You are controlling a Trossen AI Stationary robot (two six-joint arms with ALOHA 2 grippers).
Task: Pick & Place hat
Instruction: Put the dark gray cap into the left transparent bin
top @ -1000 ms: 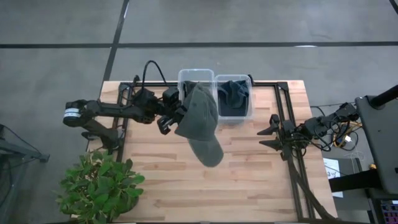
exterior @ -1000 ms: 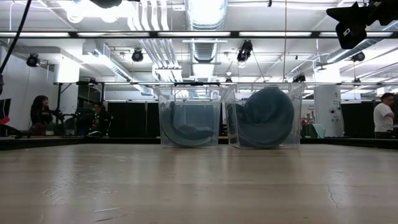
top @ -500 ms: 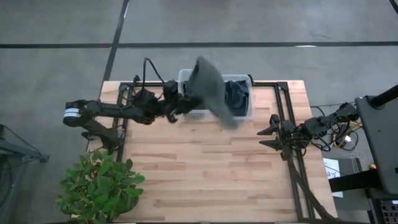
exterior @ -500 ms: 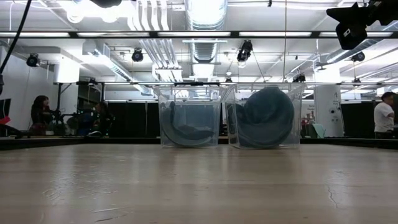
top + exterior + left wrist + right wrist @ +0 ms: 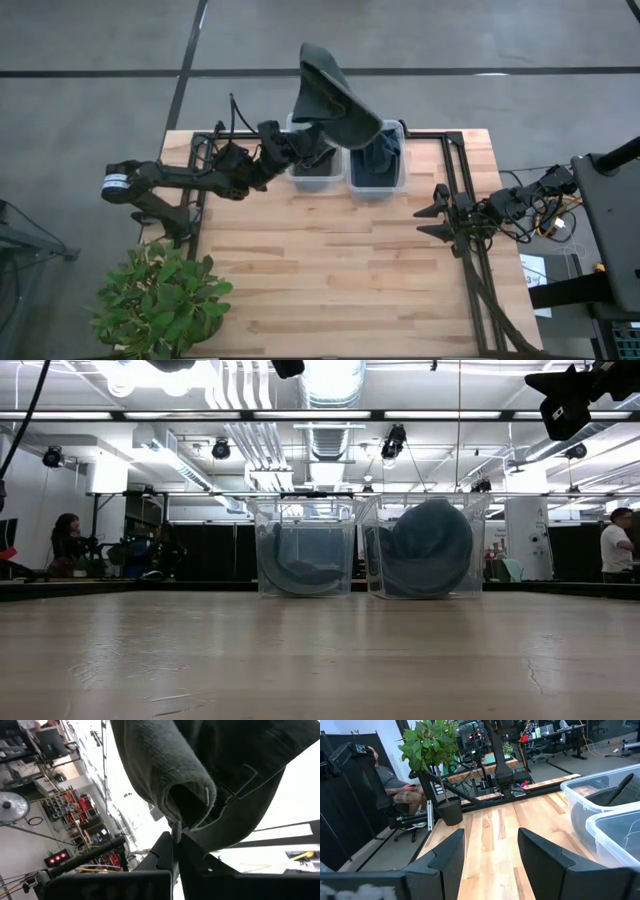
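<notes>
Hat [image 5: 333, 97] in left pincer [image 5: 176, 839], hiding bin [image 5: 318, 172] below.

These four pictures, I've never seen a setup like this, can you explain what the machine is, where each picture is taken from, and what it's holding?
It is a robot with two dark arms at a wooden table. One picture looks straight down, one looks level across the tabletop, and two come from cameras on the arms' wrists. The left gripper is pinching a grey-green hat, held up above two clear plastic bins at the table's far edge; each bin already holds dark fabric. The right gripper waits open over the table's right side. A potted plant stands at the near left corner.
</notes>
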